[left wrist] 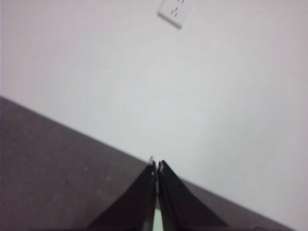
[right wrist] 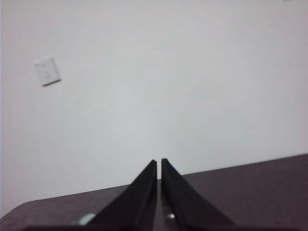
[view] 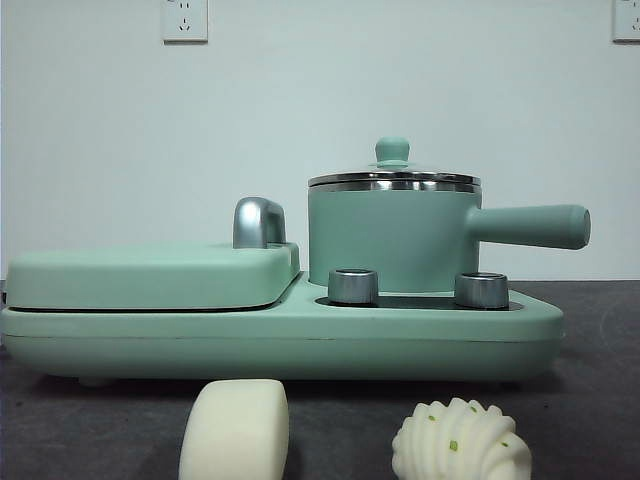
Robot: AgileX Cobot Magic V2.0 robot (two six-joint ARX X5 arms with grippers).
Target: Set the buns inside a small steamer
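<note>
Before the small steamer (view: 392, 238), lid (view: 394, 178) on: both buns (view: 236, 432) (view: 461, 441) unloaded on surface (view: 600, 400); left gripper (left wrist: 157, 166) and right gripper (right wrist: 159, 163) closed, empty.

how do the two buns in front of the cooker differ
The smooth bun is a plain cream rounded block; the swirl bun is ridged like a shell with small green flecks. The smooth bun rises higher in the front view; the swirl bun sits lower and domed. Both lie on the dark table, outside the steamer.
</note>
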